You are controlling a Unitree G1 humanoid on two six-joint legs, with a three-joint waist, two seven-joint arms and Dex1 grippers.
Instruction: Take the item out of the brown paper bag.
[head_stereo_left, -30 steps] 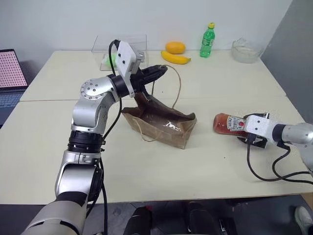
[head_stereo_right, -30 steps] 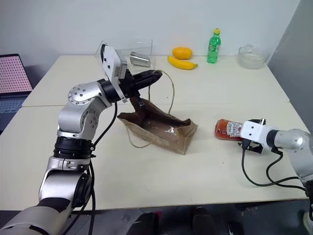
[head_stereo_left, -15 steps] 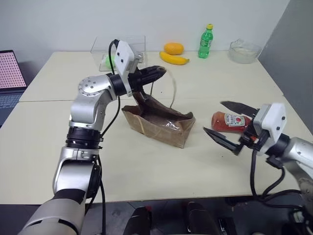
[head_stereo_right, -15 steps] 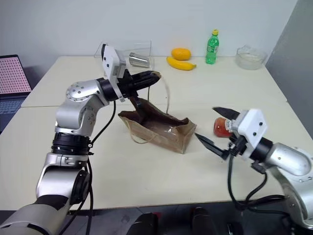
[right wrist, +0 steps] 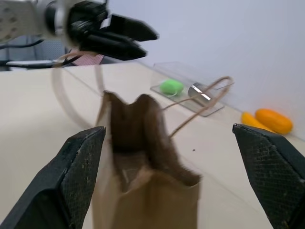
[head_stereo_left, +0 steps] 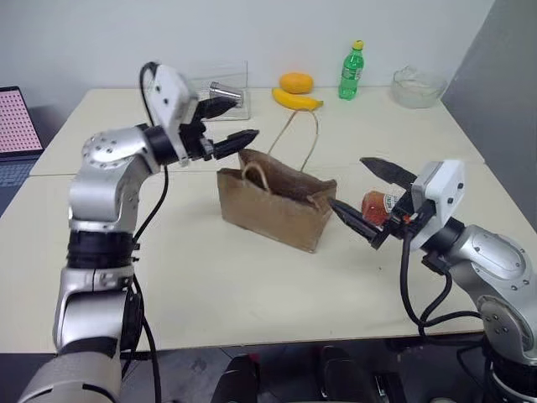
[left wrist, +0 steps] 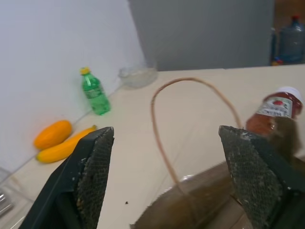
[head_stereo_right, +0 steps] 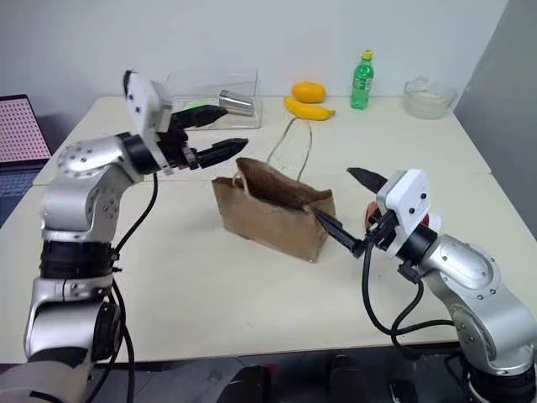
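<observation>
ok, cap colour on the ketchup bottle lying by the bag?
White, on the red ketchup bottle; clearest in the left wrist view.

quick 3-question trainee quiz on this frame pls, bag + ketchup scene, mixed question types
1. True or false: the ketchup bottle lies on the table, outside the paper bag.
2. Which gripper is closer to the ketchup bottle: A) left gripper B) right gripper
3. Fill in: the green soda bottle stands at the table's far edge, next to the ____ and an orange fruit.

Key: 1 true. 2 B. 3 banana. Both grippers are open and hold nothing; the bag stands upright between them.
</observation>
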